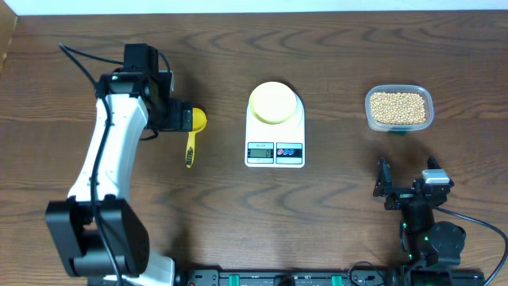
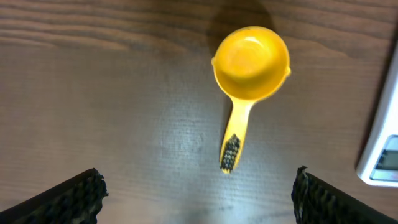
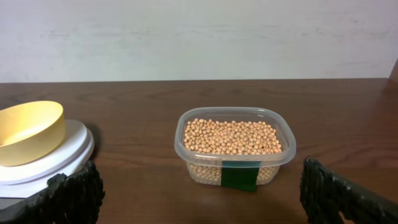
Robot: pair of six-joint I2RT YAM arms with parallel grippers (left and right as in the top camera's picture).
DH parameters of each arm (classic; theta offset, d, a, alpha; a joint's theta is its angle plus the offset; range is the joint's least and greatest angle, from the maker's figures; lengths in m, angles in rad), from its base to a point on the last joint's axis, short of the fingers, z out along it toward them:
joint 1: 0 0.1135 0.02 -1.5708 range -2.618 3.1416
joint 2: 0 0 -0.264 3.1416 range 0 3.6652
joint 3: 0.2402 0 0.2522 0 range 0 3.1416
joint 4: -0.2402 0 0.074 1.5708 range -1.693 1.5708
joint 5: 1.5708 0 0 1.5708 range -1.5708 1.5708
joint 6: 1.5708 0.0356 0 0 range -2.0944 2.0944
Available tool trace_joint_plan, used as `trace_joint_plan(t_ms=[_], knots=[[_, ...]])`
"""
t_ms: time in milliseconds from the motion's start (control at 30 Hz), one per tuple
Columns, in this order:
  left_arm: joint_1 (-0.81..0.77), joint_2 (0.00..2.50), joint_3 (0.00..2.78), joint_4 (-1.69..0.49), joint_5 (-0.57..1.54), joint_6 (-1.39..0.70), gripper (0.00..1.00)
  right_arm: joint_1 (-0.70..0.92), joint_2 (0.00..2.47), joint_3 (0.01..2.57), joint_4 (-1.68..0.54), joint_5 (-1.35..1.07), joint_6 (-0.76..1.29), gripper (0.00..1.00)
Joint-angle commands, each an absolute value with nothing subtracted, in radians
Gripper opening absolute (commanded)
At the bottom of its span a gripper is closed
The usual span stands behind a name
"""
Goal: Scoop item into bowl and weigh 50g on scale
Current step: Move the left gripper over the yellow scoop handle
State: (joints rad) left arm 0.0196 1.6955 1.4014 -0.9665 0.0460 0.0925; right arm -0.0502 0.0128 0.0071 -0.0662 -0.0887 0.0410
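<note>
The beans [image 3: 231, 137] are tan, too many to count, and fill one clear plastic tub [image 1: 398, 108] on the right side of the worktop [image 1: 333, 206]. A dark green label [image 3: 240, 175] is stuck on the tub's near wall; no writing can be read on it.

One pale yellow bowl [image 1: 274, 102] sits on the far end of the one white scale [image 1: 275, 127], at the middle of the worktop. On the scale's near end are a small grey display [image 1: 260, 152] – its figures too small to read – and two buttons [image 1: 289, 151], one red and one blue.

One yellow scoop [image 2: 249, 62] lies flat, left of the scale and apart from it, cup upward and handle pointing to the near edge. A dark patterned patch marks the handle's end.

The left fingers [image 2: 68, 196] are spread wide above the scoop, holding nothing and not touching it. The left arm [image 1: 107, 151] reaches in from the near left corner.

The right fingers [image 3: 68, 199] are also spread wide and hold nothing, facing the tub from the near side – well apart from it. The right arm [image 1: 421, 214] is folded by the near right edge.

Bare wood lies between scoop and scale, between scale and tub, and along the far edge.
</note>
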Motion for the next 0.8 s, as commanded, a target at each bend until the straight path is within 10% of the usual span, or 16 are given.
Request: trace_joint_plan(t_ms=[0,767], knots=[[0.023,1.737,1.420,-0.942,0.035,0.131,0.98,-0.045,0.009,0.006,-0.071,-0.081,0.047,0.99],[0.023,1.983,1.420,-0.779,0.034,0.170,0.98,-0.045,0.009,0.006,-0.071,-0.081,0.047,0.99]])
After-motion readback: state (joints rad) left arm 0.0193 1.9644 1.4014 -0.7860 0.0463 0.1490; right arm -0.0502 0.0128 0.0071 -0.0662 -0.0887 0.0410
